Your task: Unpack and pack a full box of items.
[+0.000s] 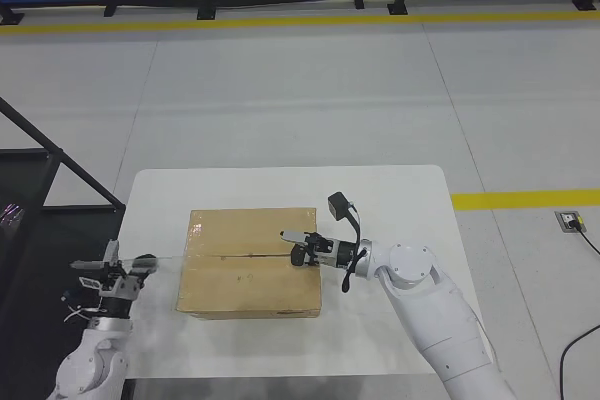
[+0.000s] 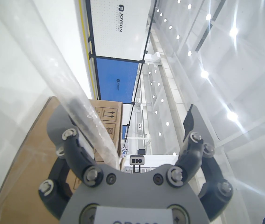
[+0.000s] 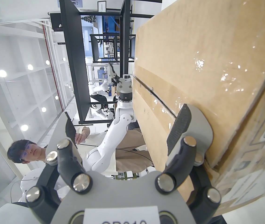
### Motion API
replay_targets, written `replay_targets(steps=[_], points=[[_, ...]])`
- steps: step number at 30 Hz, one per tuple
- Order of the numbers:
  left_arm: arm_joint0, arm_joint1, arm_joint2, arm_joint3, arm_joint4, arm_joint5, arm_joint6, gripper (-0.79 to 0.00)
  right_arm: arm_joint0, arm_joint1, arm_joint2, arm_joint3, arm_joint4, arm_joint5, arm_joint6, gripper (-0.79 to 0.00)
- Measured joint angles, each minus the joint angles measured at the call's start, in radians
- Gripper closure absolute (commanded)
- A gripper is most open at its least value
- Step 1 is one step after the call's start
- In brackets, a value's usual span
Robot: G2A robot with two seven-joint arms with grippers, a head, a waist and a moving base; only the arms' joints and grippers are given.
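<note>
Closed, untaped box [image 1: 250, 262] sits mid-table [image 1: 400, 190]. Right gripper [image 1: 292, 243] is wide open and empty, one finger on the seam [image 3: 155, 96], probably to pry the flaps. Left gripper [image 1: 110, 267] is wide open near the table's left edge, with a clear film strip [image 2: 64, 71] draped over one finger, unclamped.

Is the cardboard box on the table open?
No, the cardboard box has its two top flaps lying flat, meeting along the middle seam.

Robotics test hall: taped floor lines [image 1: 535, 198], black frame cells [image 3: 72, 54], other white robots [image 3: 96, 97].
</note>
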Motion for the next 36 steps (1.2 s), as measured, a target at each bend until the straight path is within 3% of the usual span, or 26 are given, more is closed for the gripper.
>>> replay_targets(steps=[8,36], points=[[0.091,0.000,-0.060,-0.170,0.082,-0.005,0.062,-0.785,-0.024,0.003,-0.002,-0.035,-0.004,0.000,-0.012,-0.785],[0.129,-0.019,-0.100,-0.365,0.200,0.057,0.076,-0.785,-0.125,0.054,0.045,-0.187,0.013,0.009,0.012,-0.785]])
